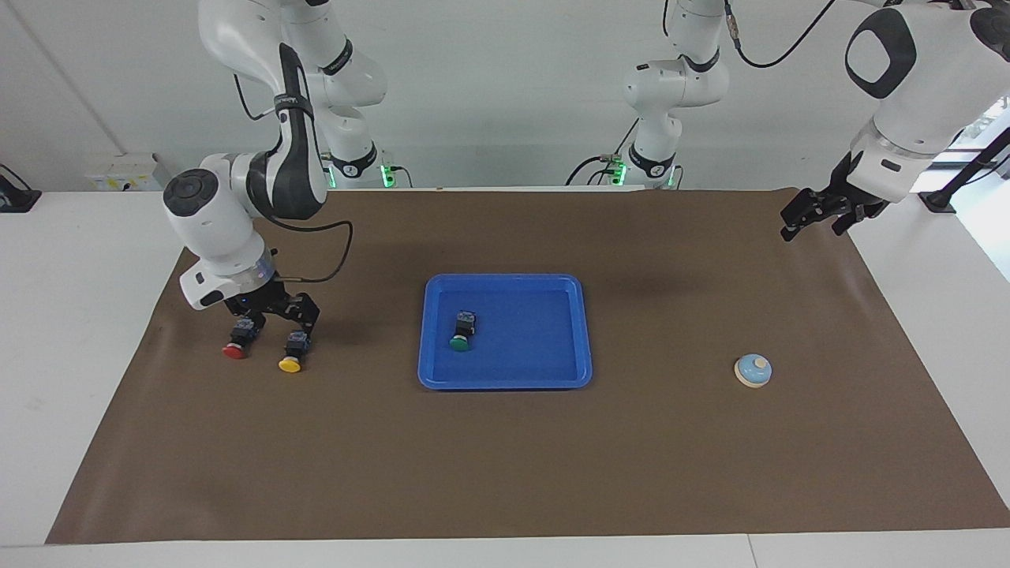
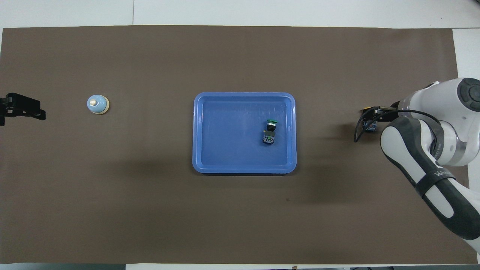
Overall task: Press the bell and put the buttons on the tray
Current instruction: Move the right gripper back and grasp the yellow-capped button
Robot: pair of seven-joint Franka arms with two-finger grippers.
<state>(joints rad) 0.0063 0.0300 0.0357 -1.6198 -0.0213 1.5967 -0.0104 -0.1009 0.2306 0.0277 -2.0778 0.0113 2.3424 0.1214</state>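
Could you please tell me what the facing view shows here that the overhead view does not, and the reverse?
Only the facing view shows the red button and the yellow button's cap on the mat, with the open right gripper low over them, and both arm bases.

The overhead view adds nothing of its own; the right arm hides the red button and part of the yellow one there.

Both show the green button in the tray, the bell, and the open left gripper waiting.

One button (image 1: 462, 330) lies in the tray (image 1: 568, 293) (two others (image 1: 263, 347) toward the right arm's end); the bell (image 1: 753, 370) toward the left arm's.
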